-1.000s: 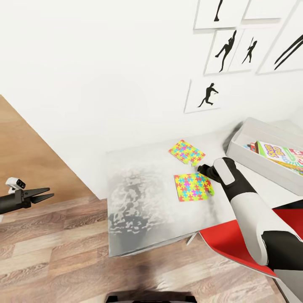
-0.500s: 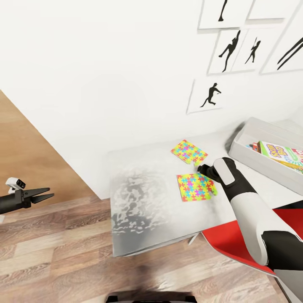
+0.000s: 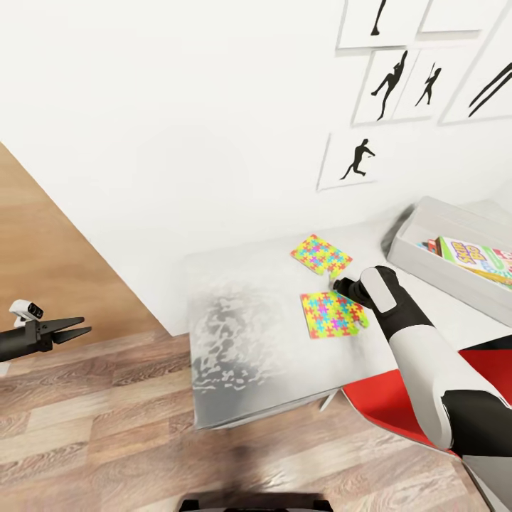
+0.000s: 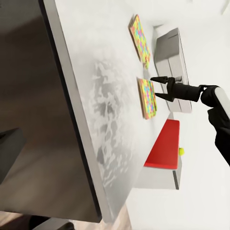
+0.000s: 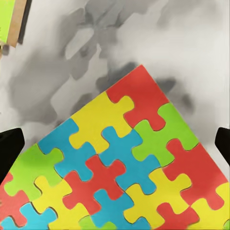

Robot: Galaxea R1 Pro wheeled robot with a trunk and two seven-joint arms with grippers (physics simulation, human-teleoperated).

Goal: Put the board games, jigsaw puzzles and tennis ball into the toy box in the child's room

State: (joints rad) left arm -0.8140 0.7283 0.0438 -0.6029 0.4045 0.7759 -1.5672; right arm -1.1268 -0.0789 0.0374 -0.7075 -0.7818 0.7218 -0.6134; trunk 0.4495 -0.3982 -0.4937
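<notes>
Two jigsaw puzzles lie flat on the pale table (image 3: 249,334): a far one (image 3: 320,254) and a near one (image 3: 333,314). My right gripper (image 3: 337,285) hangs open just above the near puzzle's (image 5: 120,163) far edge, one dark fingertip (image 5: 9,148) out to either side of it. In the left wrist view the same gripper (image 4: 156,87) shows its fingers spread over that puzzle (image 4: 148,98). The grey toy box (image 3: 434,264) holds a SKIP-BO board game (image 3: 475,257). A small tennis ball (image 4: 181,151) shows beyond the red chair. My left gripper (image 3: 77,328) is open over the floor.
A red chair (image 3: 398,405) is tucked under the table by my right arm. The white wall with black silhouette prints (image 3: 354,160) backs the table. Wood-plank floor (image 3: 107,427) runs along the table's front and left edges. A green-and-tan corner (image 5: 9,21) lies past the near puzzle.
The whole head view has shifted slightly, so the table and puzzles sit a little further right. My right gripper stays over the near puzzle. The left arm has not moved.
</notes>
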